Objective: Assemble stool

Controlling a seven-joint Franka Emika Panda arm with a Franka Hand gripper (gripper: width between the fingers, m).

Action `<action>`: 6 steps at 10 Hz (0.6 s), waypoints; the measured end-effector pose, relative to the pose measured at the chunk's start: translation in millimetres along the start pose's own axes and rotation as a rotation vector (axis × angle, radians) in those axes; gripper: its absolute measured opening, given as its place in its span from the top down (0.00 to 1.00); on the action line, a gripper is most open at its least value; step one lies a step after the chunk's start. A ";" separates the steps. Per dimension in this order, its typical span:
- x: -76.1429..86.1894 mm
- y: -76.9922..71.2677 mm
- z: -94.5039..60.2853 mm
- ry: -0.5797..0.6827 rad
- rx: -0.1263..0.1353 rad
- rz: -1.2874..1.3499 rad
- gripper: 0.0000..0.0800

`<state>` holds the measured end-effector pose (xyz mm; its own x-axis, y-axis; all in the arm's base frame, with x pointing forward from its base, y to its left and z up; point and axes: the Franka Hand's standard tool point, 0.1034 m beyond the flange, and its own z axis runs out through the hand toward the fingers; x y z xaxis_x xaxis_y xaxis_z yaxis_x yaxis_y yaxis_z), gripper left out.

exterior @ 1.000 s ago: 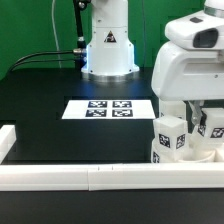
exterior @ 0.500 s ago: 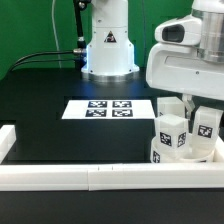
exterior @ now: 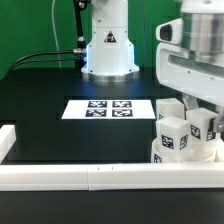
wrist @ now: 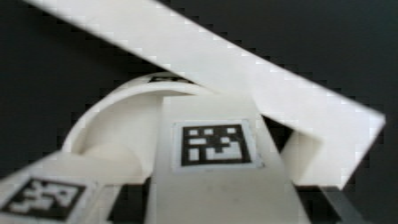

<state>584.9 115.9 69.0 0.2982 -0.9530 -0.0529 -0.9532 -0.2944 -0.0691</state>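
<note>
The stool parts sit at the exterior view's right, hard against the white rail (exterior: pixel 100 176) that borders the black surface (exterior: pixel 50 125). Several short legs (exterior: pixel 172 138) stand with their tagged blocky ends up, packed close together, and the arm's wrist housing hangs directly over them. The gripper (exterior: pixel 196 112) itself is mostly hidden behind that housing and the cluster of legs, but the jaws are closed on something, most likely a leg.

The wrist view shows a tagged leg end (wrist: pixel 217 143) very near the camera, the curved rim of the round seat (wrist: pixel 125 110) behind it, and a long white rail (wrist: pixel 231 60) crossing diagonally beyond. A second tagged block (wrist: pixel 45 195) sits just beside the first.

The crowding is the main hazard — with the legs touching or nearly so, a slight sideways move could tip a neighbour over. The rail close alongside leaves little room for a finger on that side, and a nudge against the seat could shift it out of alignment. The marker board (exterior: pixel 108 108) lies well apart and is not at risk.
</note>
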 end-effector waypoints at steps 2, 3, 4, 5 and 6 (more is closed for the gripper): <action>0.2 -0.8 -0.2 -0.006 0.001 0.090 0.58; 0.3 -0.7 -0.1 -0.007 0.001 0.156 0.58; 0.3 -0.6 0.0 -0.008 0.001 0.204 0.58; 0.6 -0.5 0.1 -0.013 0.002 0.287 0.58; 1.9 -1.2 0.3 -0.036 0.014 0.452 0.58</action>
<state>586.6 114.5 68.7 -0.1455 -0.9826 -0.1158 -0.9874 0.1515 -0.0449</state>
